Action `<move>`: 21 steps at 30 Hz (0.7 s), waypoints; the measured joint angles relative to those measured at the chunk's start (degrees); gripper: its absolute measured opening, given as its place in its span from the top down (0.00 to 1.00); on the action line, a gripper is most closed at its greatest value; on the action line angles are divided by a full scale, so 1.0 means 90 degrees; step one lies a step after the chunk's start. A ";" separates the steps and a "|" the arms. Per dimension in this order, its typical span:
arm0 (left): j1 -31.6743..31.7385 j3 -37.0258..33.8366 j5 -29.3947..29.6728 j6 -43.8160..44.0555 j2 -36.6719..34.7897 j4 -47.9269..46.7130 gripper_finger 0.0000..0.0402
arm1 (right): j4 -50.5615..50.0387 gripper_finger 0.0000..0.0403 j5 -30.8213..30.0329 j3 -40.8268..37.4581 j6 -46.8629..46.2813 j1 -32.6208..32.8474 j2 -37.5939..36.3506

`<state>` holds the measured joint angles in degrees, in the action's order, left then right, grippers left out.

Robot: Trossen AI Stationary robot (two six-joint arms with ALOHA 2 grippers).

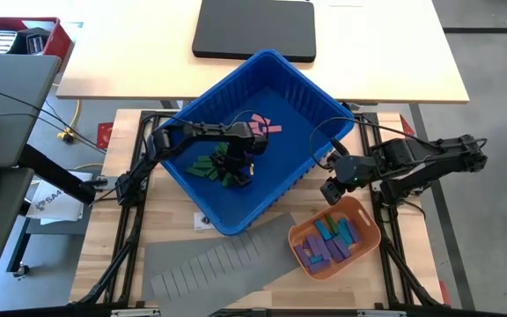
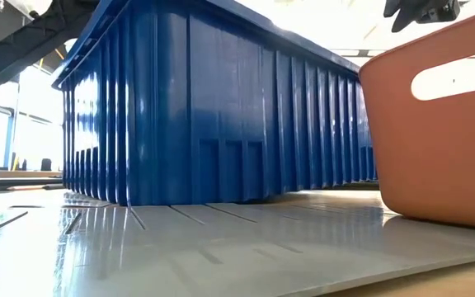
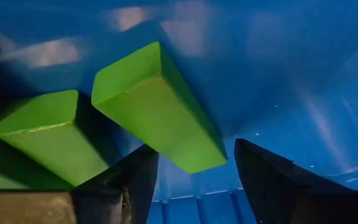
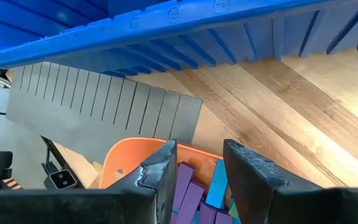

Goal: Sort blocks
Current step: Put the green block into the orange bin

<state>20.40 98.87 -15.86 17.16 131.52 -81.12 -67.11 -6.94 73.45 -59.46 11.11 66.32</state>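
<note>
Left end effector (image 3: 191, 180) open over green blocks (image 3: 157, 106), partly cut off.

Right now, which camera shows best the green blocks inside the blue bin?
The left wrist view: the green blocks are large in it, just ahead of the left hand. The high view shows them small in the blue bin; the low and right wrist views show none.

Little can be read here. A white sheet (image 1: 53, 201) lying left of the table, under the left arm's stand, bears dark capital letters that seem to start with "SA"; the rest is hidden or too small to tell.
</note>
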 joint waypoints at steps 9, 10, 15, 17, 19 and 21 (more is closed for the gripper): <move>-0.0015 -0.0005 0.0238 -0.0185 0.0001 0.0101 0.75 | 0.0003 0.69 -0.0001 0.0000 0.0116 0.0000 0.0000; -0.0014 -0.0005 0.0249 -0.0235 0.0000 0.0104 0.78 | 0.0005 0.69 0.0000 0.0000 0.0108 0.0000 0.0000; -0.0007 0.0047 0.0325 -0.0413 -0.0112 0.0117 0.79 | 0.0263 0.69 0.0184 0.0002 -0.0076 0.0000 -0.0027; -0.0006 0.0245 0.0437 -0.0443 -0.0216 0.0180 0.79 | 0.0324 0.69 0.0226 0.0109 -0.0075 0.0000 -0.0036; 0.0003 0.0519 0.0505 -0.0441 -0.0362 0.0023 0.79 | 0.0353 0.69 0.0198 0.0310 -0.0064 -0.0032 -0.0044; 0.0030 0.0892 0.0510 -0.0441 -0.0530 -0.0002 0.79 | 0.0343 0.69 0.0094 0.0559 0.0065 -0.0114 -0.0044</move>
<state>20.68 106.90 -11.27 13.19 126.75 -81.14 -64.03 -6.09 78.48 -58.88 10.09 65.93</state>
